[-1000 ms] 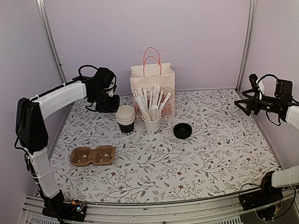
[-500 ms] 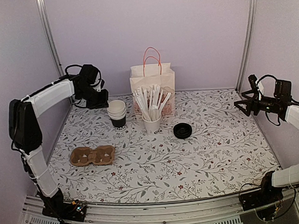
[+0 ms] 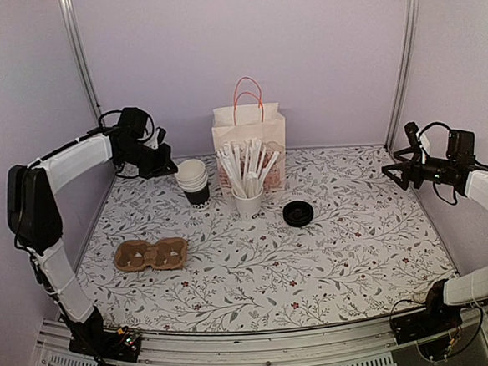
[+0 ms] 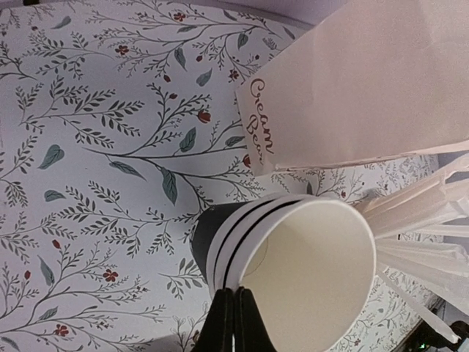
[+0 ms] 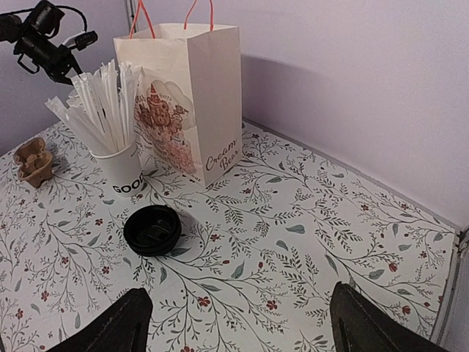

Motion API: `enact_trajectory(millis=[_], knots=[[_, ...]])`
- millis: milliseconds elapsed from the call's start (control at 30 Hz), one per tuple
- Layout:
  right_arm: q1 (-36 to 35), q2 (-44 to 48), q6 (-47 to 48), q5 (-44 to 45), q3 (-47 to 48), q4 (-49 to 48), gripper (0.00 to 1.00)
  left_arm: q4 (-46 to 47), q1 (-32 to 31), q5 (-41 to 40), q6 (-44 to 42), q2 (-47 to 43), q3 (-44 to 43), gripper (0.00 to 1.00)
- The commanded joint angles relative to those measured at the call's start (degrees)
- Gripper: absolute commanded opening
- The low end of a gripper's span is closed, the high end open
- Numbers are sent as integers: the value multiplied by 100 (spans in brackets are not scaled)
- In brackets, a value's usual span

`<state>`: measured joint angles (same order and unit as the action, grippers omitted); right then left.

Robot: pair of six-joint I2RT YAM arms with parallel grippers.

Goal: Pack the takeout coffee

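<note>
Left tool (image 4: 233, 319): pressed together at the rim of the cup stack (image 4: 293, 271), far left; pinch cannot be told.
Right tool (image 5: 240, 326): spread, empty, above the right side of the surface (image 3: 358, 259).
Black lid (image 3: 298, 213): flat on the surface, just right of the stick cup (image 3: 249, 203).

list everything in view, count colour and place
paper bag: one, white with orange handles, back centre of the table
cup stack: one, a few nested, dark outside, white inside, left of the bag
white cup: one, white, in front of the bag
wrapped sticks: a bunch, white, standing in the white cup
lid: one, black, on the table right of the white cup
cup carrier: one, brown, front left
table cover: one, white with leaf print
left gripper: one, black, shut on the cup stack's rim
right gripper: one, black, open, at the right edge
</note>
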<state>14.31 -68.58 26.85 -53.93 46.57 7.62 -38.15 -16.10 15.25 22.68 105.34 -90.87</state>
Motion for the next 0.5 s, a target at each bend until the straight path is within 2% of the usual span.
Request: enact_trajectory(millis=[0,33,100,133,200,233,300,333,400,433,467], knots=[[12,-59,39,-100,182,89,87,1,172,218,61,-194,-56,0],[6,-60,46,-85,186,91,87,-137,150,33,-20,-169,-165,0],[16,-61,56,-75,188,104,87,273,262,808,153,-265,101,0],[14,-60,57,-74,194,112,87,370,255,900,246,-294,192,0],[9,-66,65,-74,193,108,87,9,127,141,66,-236,-82,0],[7,-68,66,-67,195,108,87,-30,171,235,-4,-237,-155,0],[15,-76,66,-65,195,117,87,353,373,1143,288,-362,108,0],[10,-77,58,-65,195,117,87,286,360,879,303,-399,102,0],[4,-74,59,-67,199,117,87,-196,159,-640,56,-343,-249,0],[7,-77,64,-71,203,123,87,-405,57,-1110,-85,-275,-399,0],[8,-77,70,-73,204,130,87,-573,-2,-1235,-181,-211,-482,0]])
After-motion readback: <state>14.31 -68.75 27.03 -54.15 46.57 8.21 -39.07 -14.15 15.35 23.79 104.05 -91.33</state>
